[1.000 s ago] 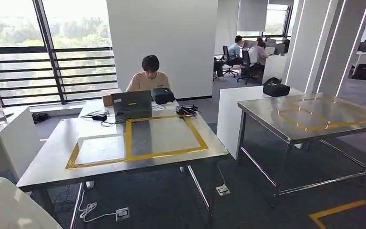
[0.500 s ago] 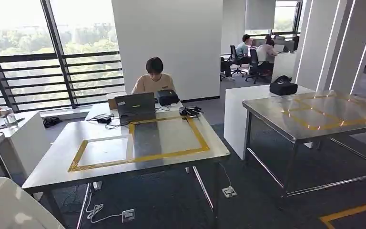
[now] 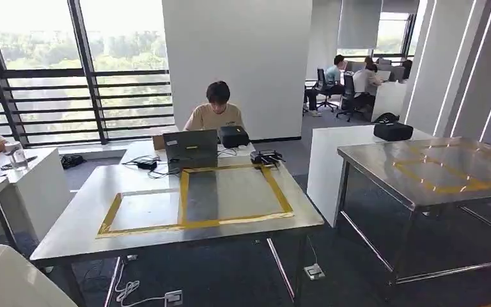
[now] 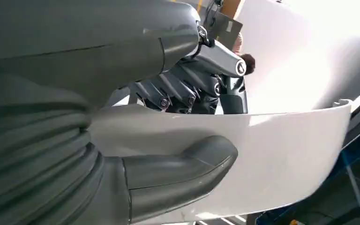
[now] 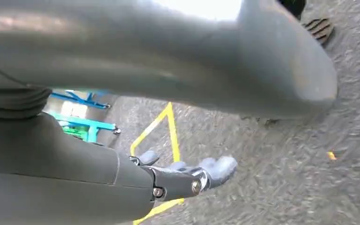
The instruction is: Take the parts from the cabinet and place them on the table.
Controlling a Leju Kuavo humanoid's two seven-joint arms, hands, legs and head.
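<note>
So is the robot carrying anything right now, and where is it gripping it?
Yes: the left hand holds a white part by its edge, thumb on one face and fingers behind. The right hand holds nothing.

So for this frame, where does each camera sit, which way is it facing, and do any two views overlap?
Head view: high on the robot, looking forward and down at a steel table with yellow tape and a laptop.
Left wrist view: behind the left hand, which grips a white part.
Right wrist view: behind the right hand, facing grey floor.
Shared: the white part also shows at the head view's lower left.
</note>
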